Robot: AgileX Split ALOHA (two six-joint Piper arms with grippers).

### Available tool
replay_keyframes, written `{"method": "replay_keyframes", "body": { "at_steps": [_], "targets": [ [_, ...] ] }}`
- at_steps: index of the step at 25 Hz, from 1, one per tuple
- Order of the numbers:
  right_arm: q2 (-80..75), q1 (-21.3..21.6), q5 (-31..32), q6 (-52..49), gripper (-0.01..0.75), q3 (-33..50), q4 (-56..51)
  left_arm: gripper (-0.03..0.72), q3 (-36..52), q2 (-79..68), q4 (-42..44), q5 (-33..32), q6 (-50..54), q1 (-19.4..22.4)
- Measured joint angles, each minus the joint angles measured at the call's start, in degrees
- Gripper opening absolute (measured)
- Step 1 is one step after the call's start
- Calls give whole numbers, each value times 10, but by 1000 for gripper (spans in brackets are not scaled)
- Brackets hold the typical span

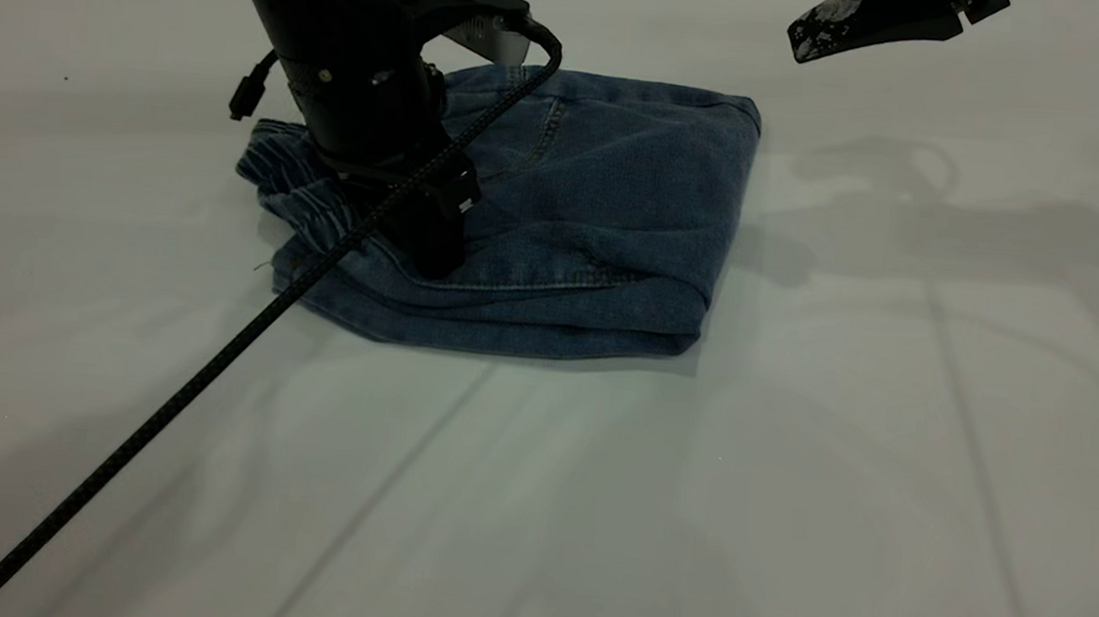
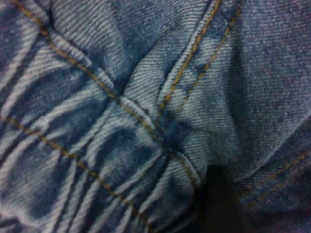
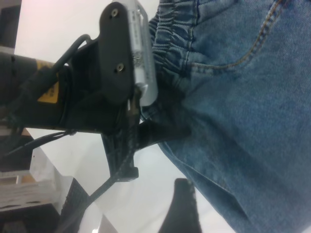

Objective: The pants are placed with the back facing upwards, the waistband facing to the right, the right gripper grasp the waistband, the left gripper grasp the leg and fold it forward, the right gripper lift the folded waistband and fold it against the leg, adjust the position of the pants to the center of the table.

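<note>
The blue denim pants (image 1: 597,204) lie folded into a compact stack on the white table (image 1: 792,465). Their gathered waistband (image 1: 275,179) bunches at the stack's left end. My left gripper (image 1: 428,235) points straight down and presses into the denim just beside the waistband (image 2: 73,145), so its wrist view shows only denim, orange stitching and a dark fingertip. My right gripper (image 1: 774,7) hangs open in the air beyond the stack's far right corner, holding nothing. One of its fingers (image 3: 182,206) shows over bare table beside the pants' edge (image 3: 243,145).
The left arm's braided black cable (image 1: 159,415) runs diagonally across the table from the gripper to the near left corner. Bare table surrounds the pants on the near side and right. Shelving (image 3: 29,194) shows past the table edge in the right wrist view.
</note>
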State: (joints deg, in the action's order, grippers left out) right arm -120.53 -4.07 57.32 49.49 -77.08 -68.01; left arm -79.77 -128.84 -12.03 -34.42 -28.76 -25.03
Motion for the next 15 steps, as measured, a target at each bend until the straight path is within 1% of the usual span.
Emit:
{"method": "replay_keyframes", "body": {
  "at_steps": [3, 10, 15],
  "targets": [
    [0, 0, 1, 2, 531, 0, 0, 391, -1, -1, -1, -24, 6, -13],
    [0, 0, 10, 2, 531, 0, 0, 391, -1, -3, -20, -44, 12, -58],
    [2, 0, 15, 3, 531, 0, 0, 391, -1, 3, -18, -57, 35, -62]
  ]
}}
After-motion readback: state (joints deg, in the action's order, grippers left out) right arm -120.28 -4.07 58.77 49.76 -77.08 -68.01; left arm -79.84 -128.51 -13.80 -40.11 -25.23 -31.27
